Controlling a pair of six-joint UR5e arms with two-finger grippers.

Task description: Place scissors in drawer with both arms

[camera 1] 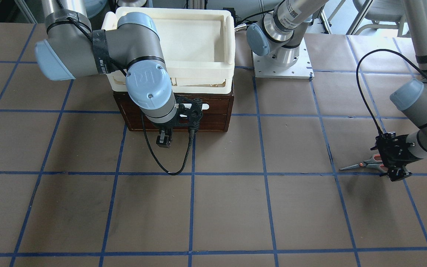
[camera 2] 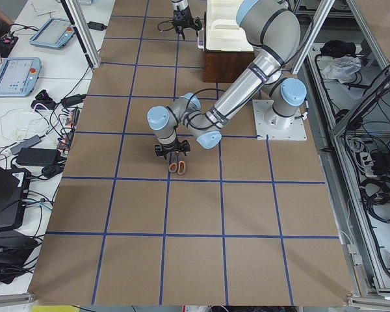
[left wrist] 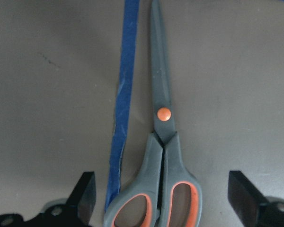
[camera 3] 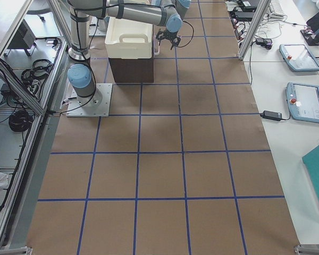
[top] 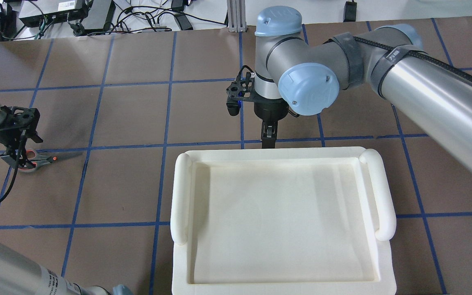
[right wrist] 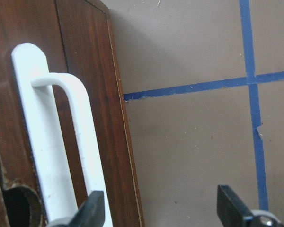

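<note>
The scissors (left wrist: 165,142) lie flat on the table, grey handles lined orange, blades shut along a blue tape line. My left gripper (left wrist: 165,194) is open just above them, one finger on each side of the handles, not touching. It shows at the right in the front view (camera 1: 397,171) over the scissors (camera 1: 365,164). The dark brown drawer (camera 1: 213,111) is shut, under a cream tray. My right gripper (right wrist: 161,208) is open in front of it. The white bar handle (right wrist: 61,142) is by one finger, not held.
The cream-white plastic tray (top: 180,196) sits on top of the drawer box. The right arm's base plate (camera 1: 282,66) is bolted beside the box. A black cable (camera 1: 176,163) hangs in a loop from the right wrist, clear of the table. Blue tape lines grid the brown table.
</note>
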